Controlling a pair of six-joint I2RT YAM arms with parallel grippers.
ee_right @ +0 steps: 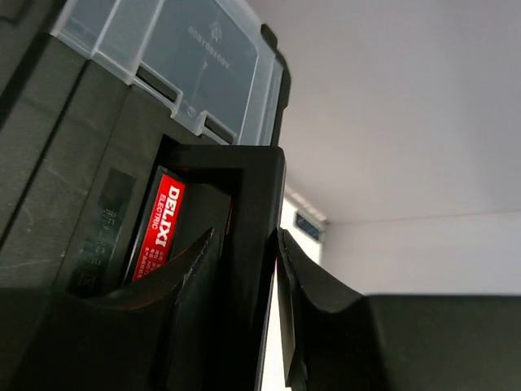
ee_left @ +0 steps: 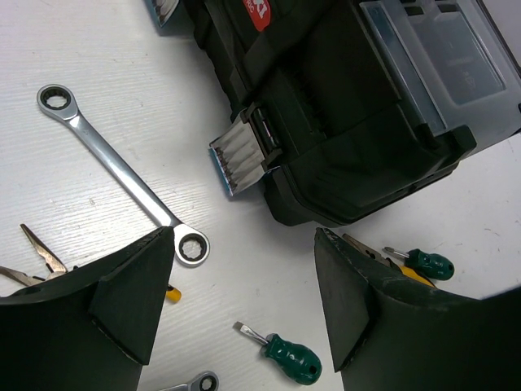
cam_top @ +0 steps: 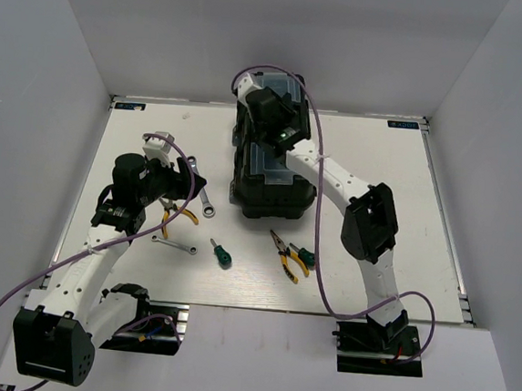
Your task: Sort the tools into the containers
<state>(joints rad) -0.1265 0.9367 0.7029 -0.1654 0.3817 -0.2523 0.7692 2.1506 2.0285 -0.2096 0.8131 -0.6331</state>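
The black toolbox point(cam_top: 276, 183) stands at the table's middle back, and its clear-lidded organizer point(ee_right: 187, 57) and red label point(ee_right: 163, 220) show in the right wrist view. My right gripper point(ee_right: 247, 234) is shut on the toolbox handle point(ee_right: 256, 195) at the middle of the box's lid. My left gripper point(cam_top: 187, 186) is open and empty above the long wrench point(ee_left: 122, 175). A green screwdriver point(ee_left: 286, 356) lies between its fingers, below. The short wrench point(cam_top: 174, 243), yellow pliers point(cam_top: 181, 213), second pliers point(cam_top: 286, 253) and second screwdriver point(cam_top: 304, 254) lie on the table.
A silver latch point(ee_left: 242, 155) sticks out of the toolbox side nearest my left gripper. White walls close in the table on three sides. The right arm's purple cable point(cam_top: 319, 210) hangs over the table beside the second pliers.
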